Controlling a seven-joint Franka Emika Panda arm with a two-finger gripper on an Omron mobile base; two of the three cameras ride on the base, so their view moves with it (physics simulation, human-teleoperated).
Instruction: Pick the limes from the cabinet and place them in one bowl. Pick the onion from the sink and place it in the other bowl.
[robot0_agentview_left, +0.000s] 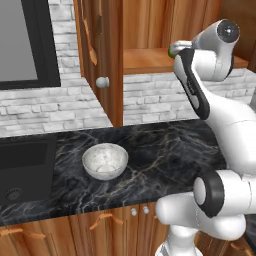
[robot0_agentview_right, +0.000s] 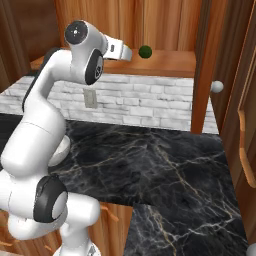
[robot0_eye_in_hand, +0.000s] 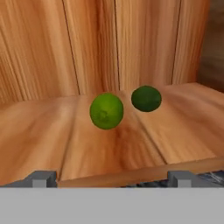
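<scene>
I've got the arm raised to the open reddish-brown wooden wall cabinet (robot0_agentview_left: 102, 55), hand pointed at its shelf. Pincer (robot0_eye_in_hand: 111, 177) wide open, holding nothing; both grey tips sit at the shelf's front lip, well apart. Brighter green round lime (robot0_eye_in_hand: 106, 111) rests on the shelf straight ahead, roughly centred between the tips; darker green round lime (robot0_eye_in_hand: 146, 98) is just beside it, further back toward the rear panel, not touching as far as I can tell. Grey-white speckled bowl (robot0_agentview_left: 105, 161) waits on the black marbled worktop (robot0_agentview_left: 165, 155) below, near the black recessed sink (robot0_agentview_left: 22, 170).

Step in hand, I'd say: approach for the first lime, nothing grasped yet. Next move calls for pushing forward over the shelf until the tips straddle the brighter lime, then closing. Risk: round fruit may roll into the darker one.
</scene>
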